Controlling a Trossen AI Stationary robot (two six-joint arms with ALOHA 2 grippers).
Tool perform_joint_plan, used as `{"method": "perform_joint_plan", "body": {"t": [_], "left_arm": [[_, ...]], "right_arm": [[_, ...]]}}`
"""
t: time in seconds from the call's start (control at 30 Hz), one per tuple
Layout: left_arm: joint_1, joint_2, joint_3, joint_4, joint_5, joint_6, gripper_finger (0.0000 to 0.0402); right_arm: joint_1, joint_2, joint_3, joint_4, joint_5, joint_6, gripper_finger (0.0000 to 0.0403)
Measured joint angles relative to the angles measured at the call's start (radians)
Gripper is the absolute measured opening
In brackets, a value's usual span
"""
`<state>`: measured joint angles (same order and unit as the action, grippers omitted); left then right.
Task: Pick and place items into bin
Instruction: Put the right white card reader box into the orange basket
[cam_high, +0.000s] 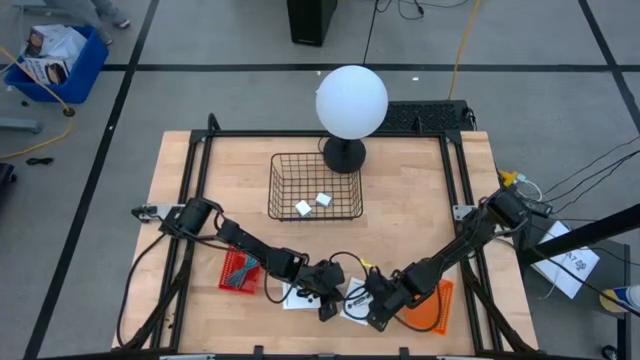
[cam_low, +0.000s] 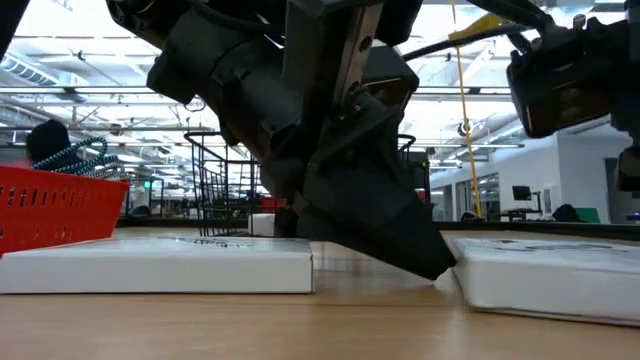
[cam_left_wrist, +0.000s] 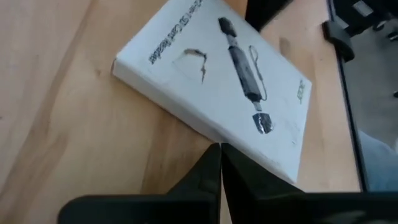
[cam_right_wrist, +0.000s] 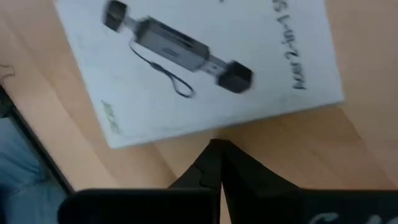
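Pincers left (cam_high: 327, 312) and right (cam_high: 374, 320) clenched empty beside flat boxes (cam_left_wrist: 217, 81); shut tips could shove them along the surface (cam_high: 200, 170) instead of gripping

We saw two blocks (cam_high: 312, 204) lying in the basket (cam_high: 285, 160) on the table (cam_high: 180, 170), a lamp (cam_high: 351, 103) just behind it, and two boxes (cam_high: 300, 295) side by side near the front edge.

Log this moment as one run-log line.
left gripper: jaws shut, empty, beside white box | right gripper: jaws shut, empty, beside same white box | wire basket: two white blocks inside
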<state>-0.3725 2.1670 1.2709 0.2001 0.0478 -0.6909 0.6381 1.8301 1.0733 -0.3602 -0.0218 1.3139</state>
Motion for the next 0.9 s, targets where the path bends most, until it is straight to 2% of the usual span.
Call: {"method": "perform_joint_plan", "body": {"t": [0.2, 0.3, 0.47, 0.73, 0.9], "left_arm": [[-0.003, 0.0, 0.0, 0.033, 0.004, -0.002, 0.0005], [-0.01, -0.002, -0.001, 0.026, 0.011, 0.0, 0.0007], [-0.022, -0.002, -0.001, 0.013, 0.026, -0.006, 0.0019], [-0.024, -0.003, -0.001, 0.006, 0.025, -0.007, 0.0004], [-0.024, -0.003, -0.001, -0.003, 0.028, -0.009, 0.0016]], "right_arm": [[-0.025, -0.001, -0.003, 0.018, 0.055, -0.068, 0.0], [-0.025, -0.011, -0.005, 0.02, 0.12, -0.099, 0.0], [-0.021, -0.027, -0.008, 0.024, 0.286, -0.132, 0.0], [-0.01, -0.032, -0.007, 0.054, 0.29, -0.165, 0.0], [0.007, -0.032, -0.007, 0.084, 0.284, -0.177, 0.0]]}}
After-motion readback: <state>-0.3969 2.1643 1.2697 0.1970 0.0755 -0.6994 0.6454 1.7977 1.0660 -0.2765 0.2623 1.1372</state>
